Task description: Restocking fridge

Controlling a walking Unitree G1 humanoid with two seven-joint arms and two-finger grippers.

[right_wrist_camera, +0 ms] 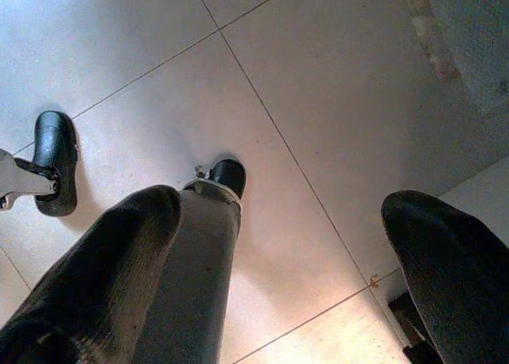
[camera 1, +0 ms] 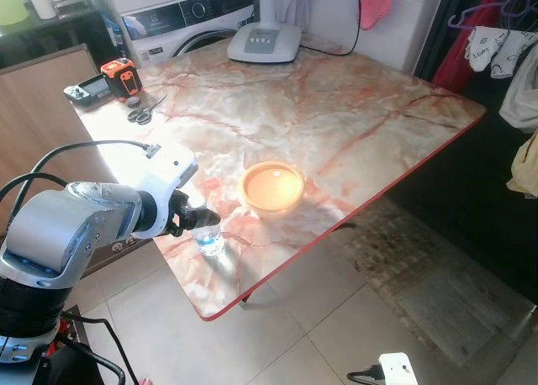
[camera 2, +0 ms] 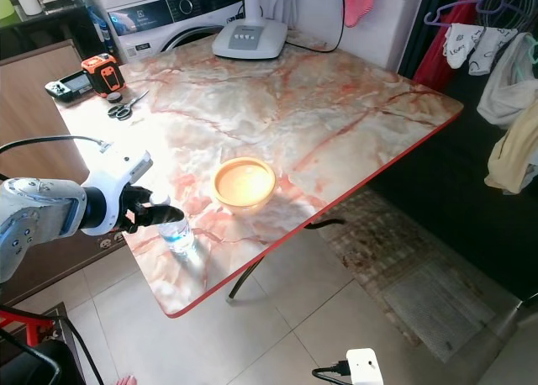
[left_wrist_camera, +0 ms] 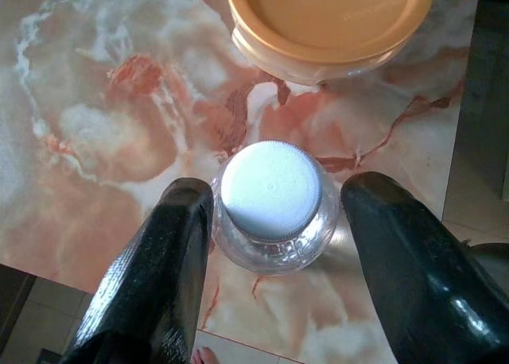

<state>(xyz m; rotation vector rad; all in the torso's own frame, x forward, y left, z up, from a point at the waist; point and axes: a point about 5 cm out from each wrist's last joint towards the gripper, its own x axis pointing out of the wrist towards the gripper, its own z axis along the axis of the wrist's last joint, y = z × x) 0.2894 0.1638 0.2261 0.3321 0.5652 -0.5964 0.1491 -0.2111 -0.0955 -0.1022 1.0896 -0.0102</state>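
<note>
Left hand (left_wrist_camera: 270, 221) at the near left corner of the bench (camera 1: 336, 108), reaching in from the bench's left edge. Fingers (left_wrist_camera: 151, 284) spread wide, one on each side of the bottle (left_wrist_camera: 270, 201). Bottle standing upright on the bench, white cap up, squarely in the gap between the fingers. Both fingers close against the bottle's shoulder, possibly touching. Not yet gripped.

Seen from the head, bottle (camera 1: 208, 234) small and clear, near the bench's front edge, with the hand (camera 1: 197, 219) over its top part. Bowl (camera 1: 271, 187), orange, just beside the bottle, farther in on the bench and apart from it; in the left wrist view, beyond the bottle past the fingertips.

Right hand (right_wrist_camera: 278, 276) hanging low over the tiled floor (right_wrist_camera: 318, 102), fingers wide apart, holding nothing. A black caster on a metal leg under it on the floor.

At the bench's far left end: scissors (camera 1: 143, 110), an orange and black tool (camera 1: 122, 76), and a dark device (camera 1: 84, 91) beside it. At the far edge, a white fan base (camera 1: 265, 40). Behind the bench, a washer (camera 1: 189, 19). Clothes (camera 1: 504, 49) hanging at the right.
</note>
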